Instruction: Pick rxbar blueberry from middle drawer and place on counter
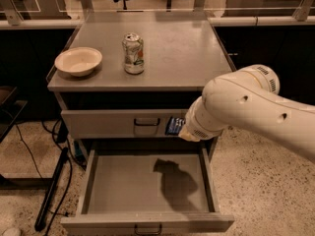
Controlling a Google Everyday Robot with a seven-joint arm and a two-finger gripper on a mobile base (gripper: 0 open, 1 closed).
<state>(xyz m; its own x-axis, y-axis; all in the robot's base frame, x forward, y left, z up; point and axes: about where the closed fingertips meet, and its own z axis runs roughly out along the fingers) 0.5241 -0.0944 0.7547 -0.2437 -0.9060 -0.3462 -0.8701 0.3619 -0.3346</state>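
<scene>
Counter (pixel 187 48) sits above and behind the open middle drawer (pixel 147 183). Gripper (pixel 180 130) hangs over that drawer's right rear, gripping the rxbar blueberry (pixel 173 125), which juts from its left side below counter height; its long axis is unclear.

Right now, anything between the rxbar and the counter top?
Only the front edge of the counter. The rxbar blueberry is at the claw, below that edge, in front of the closed drawer. The can and the bowl stand on the counter's left half, off the likely path up.
</scene>
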